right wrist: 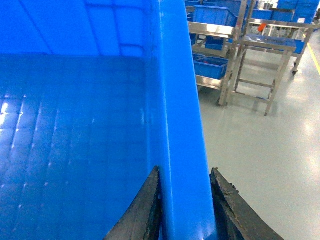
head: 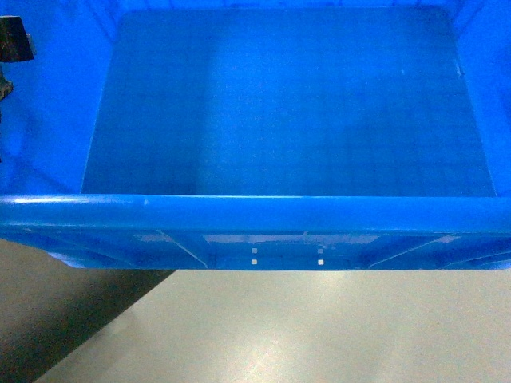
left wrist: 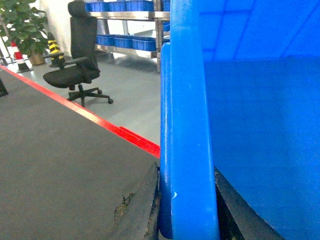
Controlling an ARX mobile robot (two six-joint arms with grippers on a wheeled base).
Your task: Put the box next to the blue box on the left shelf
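The box (head: 287, 104), a large bright-blue crate with a thick rolled rim, fills most of the head view and hangs above the floor. Its inside is empty and a faint grid shows on its floor. In the left wrist view my left gripper (left wrist: 186, 176) is shut on the box's rim (left wrist: 187, 125), one dark finger (left wrist: 145, 205) outside and one inside. In the right wrist view my right gripper (right wrist: 186, 172) is shut on the opposite rim (right wrist: 177, 100), with a finger (right wrist: 142, 210) inside the box (right wrist: 75, 130). The left shelf and the blue box on it are out of view.
Pale grey floor (head: 319, 327) lies under the box, with a darker area (head: 48, 319) at the left edged by a red stripe (left wrist: 100, 119). A black office chair (left wrist: 75, 60) and a plant (left wrist: 22, 25) stand beyond. Steel racks with blue bins (right wrist: 215, 30) and a steel frame (right wrist: 260, 65) stand at the right.
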